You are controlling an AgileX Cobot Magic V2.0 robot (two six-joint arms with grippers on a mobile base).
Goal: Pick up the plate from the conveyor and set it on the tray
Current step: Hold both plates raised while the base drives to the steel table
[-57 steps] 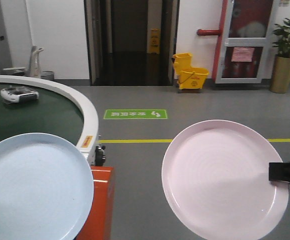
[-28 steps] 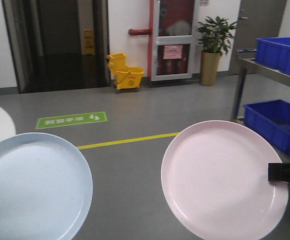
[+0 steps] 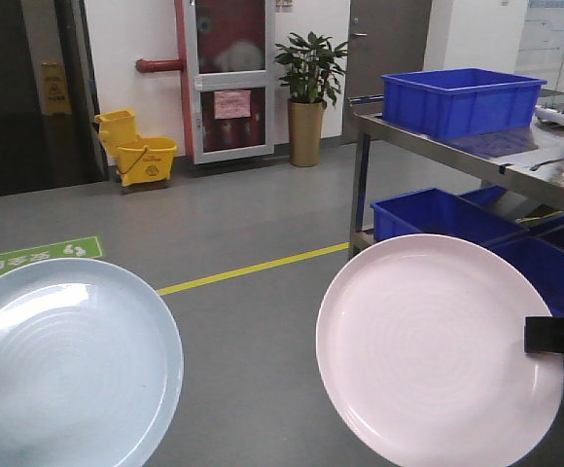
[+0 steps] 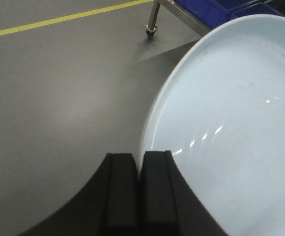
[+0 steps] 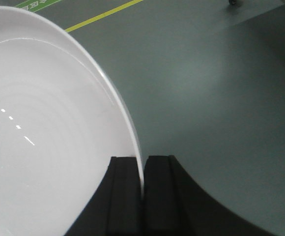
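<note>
A grey floor (image 3: pixel 263 321) is lying below, with blue plastic bins (image 3: pixel 462 97) sitting on a steel rack (image 3: pixel 428 146); what is inside the top one is not showing. The left gripper (image 4: pixel 138 187) is squeezing the rim of a round, shiny pale blue plate (image 3: pixel 63 370). The right gripper (image 5: pixel 143 191) is squeezing the rim of a round pink plate (image 3: pixel 428 345). Both plates are hanging over the floor, apart. A yellow mop bucket (image 3: pixel 138 156) and a potted plant (image 3: pixel 308 68) are standing far behind.

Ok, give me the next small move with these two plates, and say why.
Probably rotate the base slightly right, plates held level. The left claw grips the blue plate and the right claw the pink plate, both over bare floor; no set-down spot shows clearly, and the steel table sits at the right, cut by the frame edge.
</note>
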